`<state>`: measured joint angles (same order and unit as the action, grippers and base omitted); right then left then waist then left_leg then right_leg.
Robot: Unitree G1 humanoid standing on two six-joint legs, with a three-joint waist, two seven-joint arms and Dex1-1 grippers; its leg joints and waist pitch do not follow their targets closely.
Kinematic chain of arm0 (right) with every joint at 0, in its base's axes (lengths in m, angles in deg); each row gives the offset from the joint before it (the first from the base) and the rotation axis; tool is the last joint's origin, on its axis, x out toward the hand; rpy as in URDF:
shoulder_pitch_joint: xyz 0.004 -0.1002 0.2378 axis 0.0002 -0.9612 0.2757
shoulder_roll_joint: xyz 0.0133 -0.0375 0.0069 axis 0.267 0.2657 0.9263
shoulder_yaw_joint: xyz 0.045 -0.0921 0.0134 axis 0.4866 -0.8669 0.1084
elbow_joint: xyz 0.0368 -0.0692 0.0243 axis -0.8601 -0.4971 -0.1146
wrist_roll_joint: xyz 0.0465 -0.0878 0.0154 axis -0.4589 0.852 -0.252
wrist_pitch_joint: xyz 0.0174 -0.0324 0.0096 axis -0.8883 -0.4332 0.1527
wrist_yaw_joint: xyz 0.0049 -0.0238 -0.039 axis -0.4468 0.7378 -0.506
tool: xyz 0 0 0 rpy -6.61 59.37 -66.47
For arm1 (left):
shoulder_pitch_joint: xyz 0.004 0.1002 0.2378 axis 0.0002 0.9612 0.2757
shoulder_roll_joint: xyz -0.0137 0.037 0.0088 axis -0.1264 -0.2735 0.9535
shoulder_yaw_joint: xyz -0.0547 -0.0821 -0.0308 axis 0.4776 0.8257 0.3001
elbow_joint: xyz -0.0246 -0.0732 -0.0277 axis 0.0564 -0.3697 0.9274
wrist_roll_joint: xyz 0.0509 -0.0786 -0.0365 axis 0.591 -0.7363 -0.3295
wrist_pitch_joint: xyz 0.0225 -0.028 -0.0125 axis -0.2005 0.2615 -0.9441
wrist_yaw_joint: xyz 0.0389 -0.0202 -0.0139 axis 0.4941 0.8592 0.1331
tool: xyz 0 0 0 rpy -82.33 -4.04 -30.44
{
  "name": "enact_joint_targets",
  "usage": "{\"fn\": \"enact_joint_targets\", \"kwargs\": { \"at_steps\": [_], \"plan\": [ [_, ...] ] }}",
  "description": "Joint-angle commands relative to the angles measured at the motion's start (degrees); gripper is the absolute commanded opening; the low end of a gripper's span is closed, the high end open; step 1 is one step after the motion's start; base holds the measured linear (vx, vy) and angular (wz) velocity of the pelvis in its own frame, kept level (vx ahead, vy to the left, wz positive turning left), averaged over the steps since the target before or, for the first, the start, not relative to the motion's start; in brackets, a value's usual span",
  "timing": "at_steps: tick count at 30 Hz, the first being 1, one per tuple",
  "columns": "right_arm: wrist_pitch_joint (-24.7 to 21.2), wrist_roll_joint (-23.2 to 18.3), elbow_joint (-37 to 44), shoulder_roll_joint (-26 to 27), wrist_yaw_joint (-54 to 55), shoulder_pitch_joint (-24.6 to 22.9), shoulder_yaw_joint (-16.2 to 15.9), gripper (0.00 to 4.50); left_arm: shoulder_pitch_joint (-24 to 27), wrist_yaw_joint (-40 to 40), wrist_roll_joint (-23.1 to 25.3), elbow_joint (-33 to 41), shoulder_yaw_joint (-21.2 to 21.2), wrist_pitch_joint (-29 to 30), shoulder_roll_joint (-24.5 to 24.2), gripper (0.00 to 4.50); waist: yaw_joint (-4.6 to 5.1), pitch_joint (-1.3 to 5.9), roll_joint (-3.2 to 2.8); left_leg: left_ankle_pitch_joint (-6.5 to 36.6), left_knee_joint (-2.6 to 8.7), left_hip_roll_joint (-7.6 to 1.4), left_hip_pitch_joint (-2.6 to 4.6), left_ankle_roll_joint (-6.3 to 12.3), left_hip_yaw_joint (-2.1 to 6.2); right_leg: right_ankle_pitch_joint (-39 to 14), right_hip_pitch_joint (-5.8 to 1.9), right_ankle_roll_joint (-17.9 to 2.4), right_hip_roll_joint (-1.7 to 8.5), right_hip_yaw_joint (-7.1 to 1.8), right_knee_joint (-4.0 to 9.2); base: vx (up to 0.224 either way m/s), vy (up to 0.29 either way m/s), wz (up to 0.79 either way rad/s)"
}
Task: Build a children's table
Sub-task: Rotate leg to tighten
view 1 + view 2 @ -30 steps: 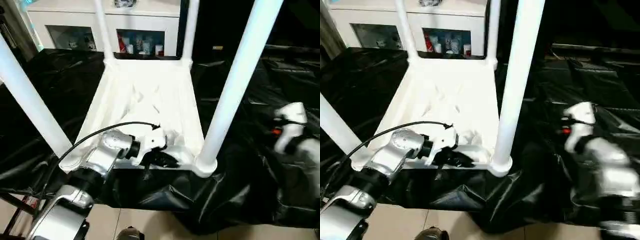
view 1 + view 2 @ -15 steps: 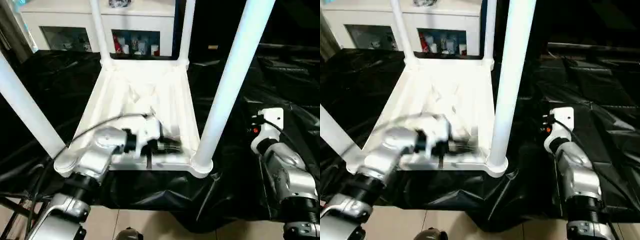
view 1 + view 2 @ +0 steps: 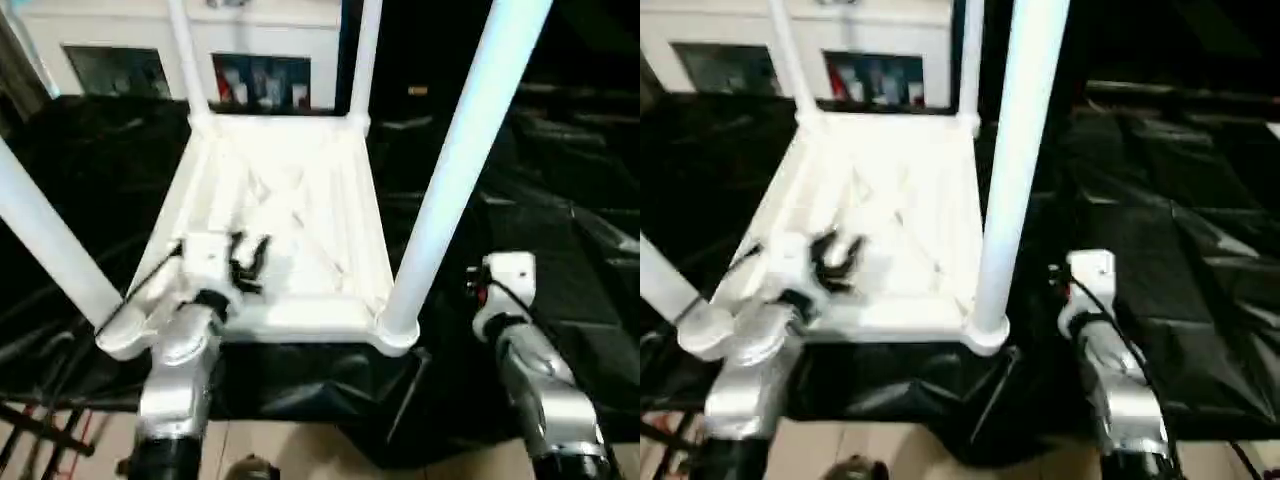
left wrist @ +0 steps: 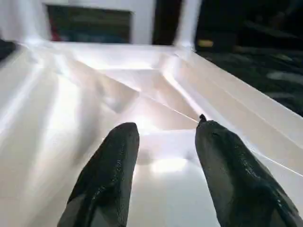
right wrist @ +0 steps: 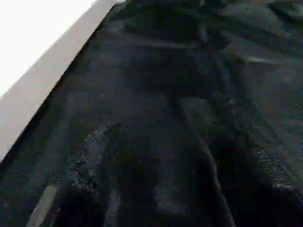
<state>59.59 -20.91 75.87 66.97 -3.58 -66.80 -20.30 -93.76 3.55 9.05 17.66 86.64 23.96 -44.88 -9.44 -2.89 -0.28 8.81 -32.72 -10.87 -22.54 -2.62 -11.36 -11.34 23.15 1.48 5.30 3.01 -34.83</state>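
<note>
The children's table (image 3: 285,215) is seen lying upside down on the black-draped work table (image 3: 560,200), its ribbed underside facing up. A white leg is seated upright in each of the four corner sockets: the near right leg (image 3: 455,165), the near left leg (image 3: 45,240), the far left leg (image 3: 182,55) and the far right leg (image 3: 365,55). All four appear to be in place, so the assembly is judged to be nearly or wholly finished. What may remain is a check that every leg is pushed fully home, and the turning of the table onto its feet; how deep each leg sits in its socket cannot be told.

The left gripper (image 4: 163,156) is held just above the ribbed underside, near the front edge and toward the near left corner. Its two black fingers (image 4: 106,179) are spread apart with nothing between them, as shown in the left wrist view. The right gripper (image 3: 1090,270) is held over the black cloth beside the near right leg, apart from the table; its fingers are partly spread.

Behind the work table a white cabinet (image 3: 260,50) with glass-fronted shelves is seen, with small coloured items inside. Pale floor is visible below the table's front edge. If the table is to be turned over, the tall near legs are judged to stand in the way of both arms, and the loose folds of cloth could be caught.
</note>
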Motion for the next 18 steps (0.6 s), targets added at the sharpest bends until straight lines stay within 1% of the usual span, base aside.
{"fn": "enact_joint_targets", "kwargs": {
  "at_steps": [1,2,3,4,5,6,8,9,10,12,13,14,16,17,18],
  "plan": [
    [-0.58,-1.34,0.1,1.05,0.87,0.61,0.36,3.11,1.93,1.73,2.0,0.85,-1.88,-1.82,0.17,2.28,0.26,3.13,0.25,21.78,4.52,-2.4,1.43,-1.05,1.73,-17.58,-1.51,-4.79,2.76,-2.1,5.49,0.0,0.0,0.0],
    [-0.88,-1.17,-0.13,1.31,0.93,0.88,0.07,3.11,2.48,2.18,2.61,1.35,-2.22,-1.25,0.3,2.28,0.44,3.02,0.37,22.25,4.54,-2.34,1.4,-1.19,1.71,-18.08,-1.45,-4.57,2.73,-2.14,5.59,0.0,0.0,0.0],
    [-0.88,-1.17,-0.13,1.31,0.93,0.88,0.07,3.11,2.48,2.18,2.61,1.35,-2.22,-1.25,0.3,2.28,0.54,3.16,0.42,21.92,4.5,-2.28,1.45,-1.57,1.72,-17.91,-1.53,-4.18,2.77,-2.23,5.51,0.0,0.0,0.0],
    [-1.25,-0.56,0.2,1.6,1.1,0.94,-0.34,3.11,2.71,3.02,3.15,2.67,-2.28,0.38,0.6,2.28,0.54,3.16,0.42,21.92,4.5,-2.28,1.45,-1.57,1.72,-17.91,-1.53,-4.18,2.77,-2.23,5.51,0.0,0.0,0.0],
    [-1.57,-0.31,0.81,1.86,1.12,0.75,-0.58,3.11,2.92,3.4,3.26,3.9,-2.3,1.56,0.82,2.28,0.54,3.26,0.03,20.94,4.38,-2.35,1.47,-1.78,1.7,-15.29,-1.53,-4.61,2.69,-2.31,5.18,0.0,0.0,0.0],
    [-1.57,-0.31,0.81,1.86,1.12,0.75,-0.58,3.11,2.92,3.4,3.26,3.9,-2.3,1.56,0.82,2.28,0.55,3.27,0.22,20.26,4.37,-2.26,1.26,-1.64,1.69,-14.04,-1.7,-4.85,2.7,-2.27,5.16,0.0,0.0,0.0],
    [-1.86,-0.6,1.89,2.24,1.76,0.02,-0.72,3.11,3.08,4.18,2.78,4.97,-2.56,2.37,0.5,2.28,0.56,3.35,0.05,19.55,4.3,-2.24,1.24,-1.55,1.72,-12.48,-1.79,-5.2,2.68,-2.25,4.95,0.0,0.0,0.0],
    [-1.91,-0.77,2.12,2.35,1.94,-0.26,-0.65,3.11,3.09,4.34,2.79,5.04,-2.65,2.34,0.23,2.28,0.62,3.37,-0.01,19.13,4.19,-2.17,1.25,-1.39,1.66,-10.56,-1.82,-5.54,2.54,-2.23,4.85,0.0,0.0,0.0],
    [-2.02,-0.77,2.34,2.46,2.25,-0.65,-0.57,3.11,3.12,4.38,2.67,5.09,-2.73,2.3,0.02,2.28,0.62,3.37,-0.01,19.13,4.19,-2.17,1.25,-1.39,1.66,-10.56,-1.82,-5.54,2.54,-2.23,4.85,0.0,0.0,0.0],
    [-1.99,-0.72,2.61,2.62,2.49,-1.13,-0.39,3.11,3.31,4.33,2.5,5.16,-3.05,2.86,-0.18,2.28,0.6,3.43,-0.23,18.96,4.09,-2.07,1.3,-1.32,1.6,-9.52,-1.88,-5.89,2.5,-2.2,4.77,0.0,0.0,0.0],
    [-2.04,-0.84,2.54,2.76,2.64,-1.28,-0.23,3.11,3.49,4.25,3.0,5.07,-3.65,2.6,-0.4,2.28,0.53,3.46,-0.61,19.03,4.11,-2.08,1.29,-1.43,1.7,-9.47,-1.92,-5.98,2.53,-2.18,4.7,0.0,0.0,0.0],
    [-2.06,-0.89,2.5,2.81,2.7,-1.33,-0.17,3.11,3.57,4.23,3.23,5.04,-3.89,2.49,-0.49,2.28,0.61,3.4,-0.49,19.38,4.16,-2.09,1.29,-1.46,1.66,-9.77,-1.88,-5.93,2.46,-2.17,4.86,0.0,0.0,0.0],
    [-2.1,-0.85,2.54,2.85,2.74,-1.4,-0.2,3.11,3.83,3.65,3.12,5.26,-4.47,3.35,-0.42,2.28,0.7,3.38,-0.54,19.65,4.15,-2.07,1.25,-1.6,1.68,-10.1,-1.87,-6.1,2.52,-2.18,4.85,0.0,0.0,0.0],
    [-2.22,-0.65,2.73,2.8,2.77,-1.41,-0.3,3.11,4.07,3.41,3.07,5.72,-4.83,3.62,-0.39,2.28,0.81,3.87,-0.55,9.14,3.09,-1.67,0.06,0.42,1.46,2.39,-1.39,-8.5,1.9,-1.92,3.96,0.0,0.0,0.0],
    [-2.31,-0.56,2.83,2.79,2.8,-1.38,-0.35,3.11,4.17,3.57,3.27,6.02,-4.97,3.74,-0.44,2.28,0.83,4.33,-0.45,2.24,2.18,-1.31,-0.43,2.19,1.26,10.73,-0.99,-9.97,1.45,-1.62,3.13,0.0,0.0,0.0]
  ]
}}
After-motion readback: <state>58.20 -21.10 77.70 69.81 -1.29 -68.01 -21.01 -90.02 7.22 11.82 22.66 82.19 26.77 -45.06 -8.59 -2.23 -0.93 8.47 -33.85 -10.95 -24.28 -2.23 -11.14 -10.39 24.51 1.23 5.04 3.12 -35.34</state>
